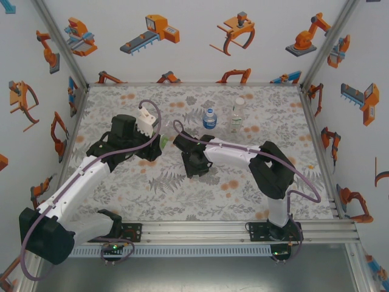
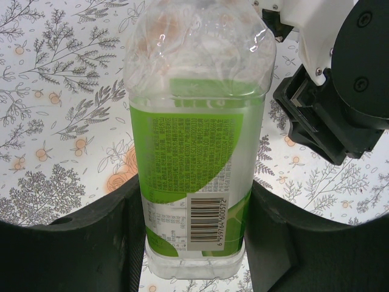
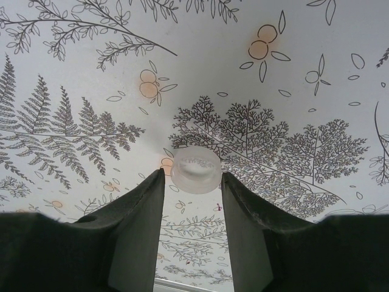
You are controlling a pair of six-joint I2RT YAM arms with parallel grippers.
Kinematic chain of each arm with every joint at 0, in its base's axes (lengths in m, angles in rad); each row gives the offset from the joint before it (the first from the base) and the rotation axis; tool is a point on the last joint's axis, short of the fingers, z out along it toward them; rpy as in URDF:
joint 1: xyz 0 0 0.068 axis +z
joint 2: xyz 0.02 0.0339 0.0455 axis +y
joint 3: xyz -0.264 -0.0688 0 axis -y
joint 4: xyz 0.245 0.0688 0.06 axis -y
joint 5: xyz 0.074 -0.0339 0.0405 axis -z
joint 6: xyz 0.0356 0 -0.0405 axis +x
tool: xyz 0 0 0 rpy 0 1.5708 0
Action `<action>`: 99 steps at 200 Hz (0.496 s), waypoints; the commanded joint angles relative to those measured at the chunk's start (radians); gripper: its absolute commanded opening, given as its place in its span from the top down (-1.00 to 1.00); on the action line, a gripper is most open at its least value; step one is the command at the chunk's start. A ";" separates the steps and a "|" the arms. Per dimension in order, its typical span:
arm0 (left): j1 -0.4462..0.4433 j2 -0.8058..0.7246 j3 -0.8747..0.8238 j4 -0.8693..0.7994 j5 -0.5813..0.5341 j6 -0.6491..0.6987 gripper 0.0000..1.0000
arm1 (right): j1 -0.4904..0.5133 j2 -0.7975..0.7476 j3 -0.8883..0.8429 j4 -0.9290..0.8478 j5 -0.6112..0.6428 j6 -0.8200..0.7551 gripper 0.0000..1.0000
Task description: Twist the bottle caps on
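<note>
Left end effector [image 2: 196, 210]: closed on the green-labelled bottle [image 2: 194, 152], with one finger pressed against each side of the lower body, just above the base. The bottle is held off the worktop [image 1: 152, 188], near the middle of its left half, and its upper end points toward the right arm.

Right end effector [image 3: 193, 182]: narrowed to a small gap, with a white cap [image 3: 195, 170] lying between the fingertips. The cap is on the surface, and the floral pattern shows behind it.

The right arm's wrist housing lies close beside the upper part of the held bottle. The bottle's mouth is cut off in the left wrist view and too small overhead, so contact between cap and mouth cannot be confirmed.

The blue-labelled bottle [image 1: 209, 119] and the taller bottle [image 1: 236, 117] stand upright toward the far edge, near one another and apart from both arms.
</note>
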 commanded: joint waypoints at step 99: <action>0.010 0.006 0.034 -0.006 0.026 -0.002 0.73 | 0.004 -0.025 0.028 -0.026 -0.001 0.004 0.16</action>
